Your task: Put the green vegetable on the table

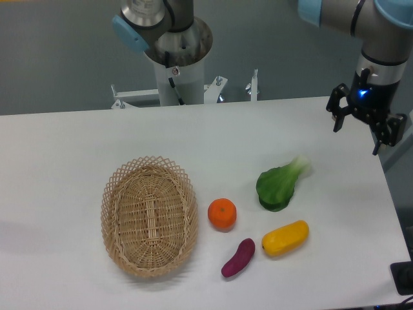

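One table (71, 148), white, carrying five loose things. One wicker basket (149, 216), oval. One green vegetable (279, 186), leafy with a pale stem. One orange (222, 214). One yellow oblong vegetable (285, 237). One purple eggplant-like piece (238, 258). Four toy foods in all, each of a different kind, no two alike. One robot arm (361, 26), with one claw (364, 132) of two fingers. One arm base (174, 51) behind.
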Robot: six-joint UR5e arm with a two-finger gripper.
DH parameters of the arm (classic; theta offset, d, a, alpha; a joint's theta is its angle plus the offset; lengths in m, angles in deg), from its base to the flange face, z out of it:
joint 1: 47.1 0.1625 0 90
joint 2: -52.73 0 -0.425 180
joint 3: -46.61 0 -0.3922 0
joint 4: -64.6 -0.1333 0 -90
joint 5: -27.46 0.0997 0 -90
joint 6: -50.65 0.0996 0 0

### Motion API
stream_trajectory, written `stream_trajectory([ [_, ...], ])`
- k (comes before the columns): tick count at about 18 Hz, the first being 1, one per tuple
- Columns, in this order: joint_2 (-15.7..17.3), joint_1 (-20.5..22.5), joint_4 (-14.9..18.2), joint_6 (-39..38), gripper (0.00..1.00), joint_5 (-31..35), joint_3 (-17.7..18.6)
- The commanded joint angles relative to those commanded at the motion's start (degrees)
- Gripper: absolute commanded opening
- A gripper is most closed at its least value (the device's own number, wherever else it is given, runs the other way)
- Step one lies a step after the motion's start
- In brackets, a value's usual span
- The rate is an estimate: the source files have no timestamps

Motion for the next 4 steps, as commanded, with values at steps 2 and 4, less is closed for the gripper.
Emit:
stream_trajectory([
  [2,0.0,0.0,-0.09,-0.09,1.0,0.0,0.09],
  [4,0.0,-0.09,-0.09,-0.26,1.0,0.0,0.09],
])
